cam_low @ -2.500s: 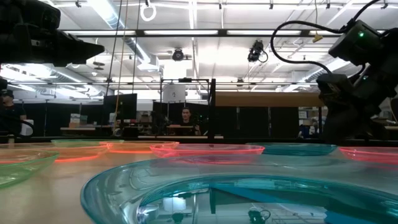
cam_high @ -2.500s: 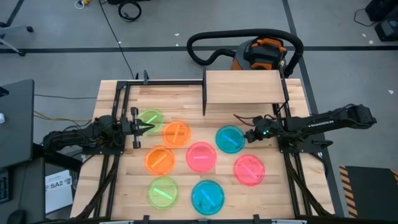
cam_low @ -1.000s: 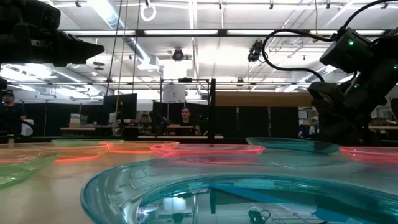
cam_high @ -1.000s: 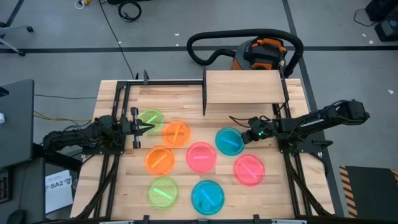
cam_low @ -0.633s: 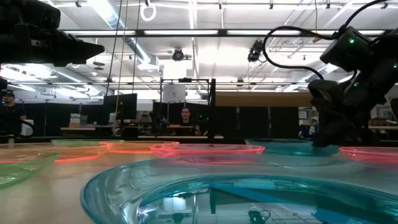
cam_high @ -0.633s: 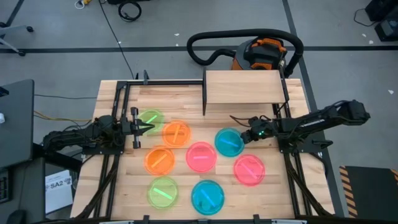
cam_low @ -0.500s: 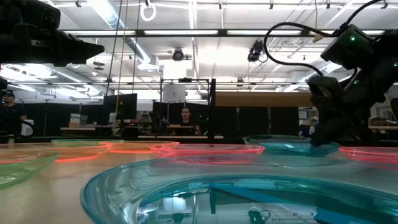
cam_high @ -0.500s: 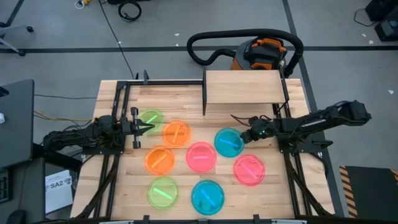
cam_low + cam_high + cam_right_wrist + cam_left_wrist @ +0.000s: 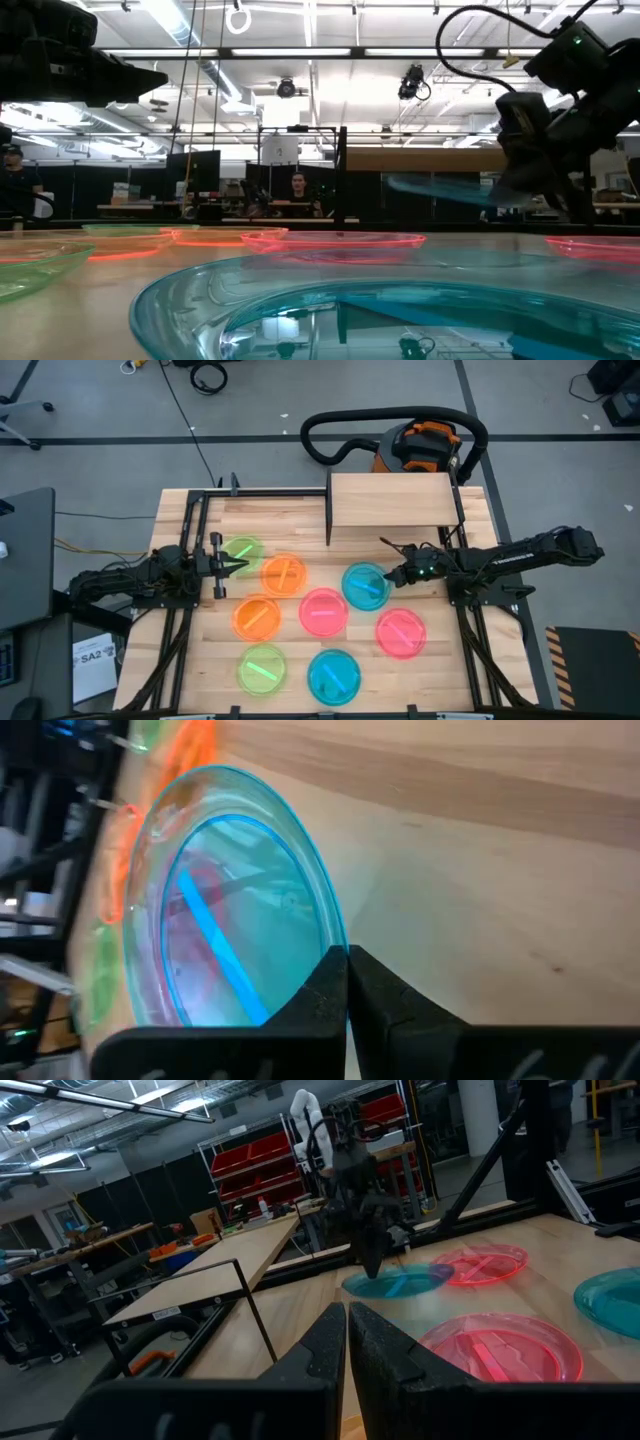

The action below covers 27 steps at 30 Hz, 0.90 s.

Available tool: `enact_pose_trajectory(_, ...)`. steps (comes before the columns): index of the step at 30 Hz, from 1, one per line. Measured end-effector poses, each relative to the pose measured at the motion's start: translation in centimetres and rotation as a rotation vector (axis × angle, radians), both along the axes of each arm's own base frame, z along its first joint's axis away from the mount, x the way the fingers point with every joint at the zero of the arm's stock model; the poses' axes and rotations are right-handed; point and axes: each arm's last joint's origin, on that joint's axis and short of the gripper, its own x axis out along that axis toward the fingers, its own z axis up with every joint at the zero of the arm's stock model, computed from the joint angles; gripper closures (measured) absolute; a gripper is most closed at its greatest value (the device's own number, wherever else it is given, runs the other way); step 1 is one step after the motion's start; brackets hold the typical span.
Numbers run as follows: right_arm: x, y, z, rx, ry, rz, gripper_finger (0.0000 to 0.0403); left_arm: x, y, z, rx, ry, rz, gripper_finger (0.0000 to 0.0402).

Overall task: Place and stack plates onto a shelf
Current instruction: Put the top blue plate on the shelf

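Observation:
My right gripper (image 9: 392, 575) is shut on a teal plate (image 9: 366, 585) right of the table's middle, in front of the shelf (image 9: 392, 500); the low view shows this plate (image 9: 450, 190) in the air. The shelf is a light-wood board on black posts at the far edge. On the tabletop lie two green plates (image 9: 243, 552) (image 9: 262, 668), two orange ones (image 9: 284, 574) (image 9: 257, 617), two pink ones (image 9: 323, 611) (image 9: 401, 633) and a second teal plate (image 9: 334, 675). My left gripper (image 9: 232, 565) is shut, raised beside the far green plate. My right gripper pinches the teal plate's rim (image 9: 335, 935) between its two fingers, on the side nearest the table's right edge. The fingers come from the right, slanting down. The plate is lifted clear of the table and reaches out leftward from the fingers, nearly level.
A black and orange shop vacuum (image 9: 425, 445) with its hose stands on the floor behind the shelf. Black frame bars (image 9: 190, 520) run along the table's left and right sides. A person (image 9: 298, 188) sits in the room far behind the table.
My right gripper has risen with the teal plate and shifted slightly toward the table's left. The plate lay on the table a second ago and is now lifted clear, at about the height of the shelf board in the low view.

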Motion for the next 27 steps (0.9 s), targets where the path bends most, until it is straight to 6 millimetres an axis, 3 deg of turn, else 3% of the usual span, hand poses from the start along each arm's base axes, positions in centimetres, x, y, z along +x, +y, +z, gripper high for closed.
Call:
enact_pose_trajectory(13,0.5,0.1,3.2,0.001,-0.202,0.045,0.0398,0.0,0.0,0.0,0.000,0.000,0.000,0.0377)
enact_pose_trajectory(20,1.6,0.0,8.2,-0.100,-0.278,0.095,0.0398,0.0,0.0,0.0,0.000,0.000,0.000,0.0377)
enact_pose_trajectory(27,1.1,-0.4,14.2,-0.172,-0.146,0.096,0.0398,0.0,0.0,0.0,0.000,0.000,0.000,0.0377)
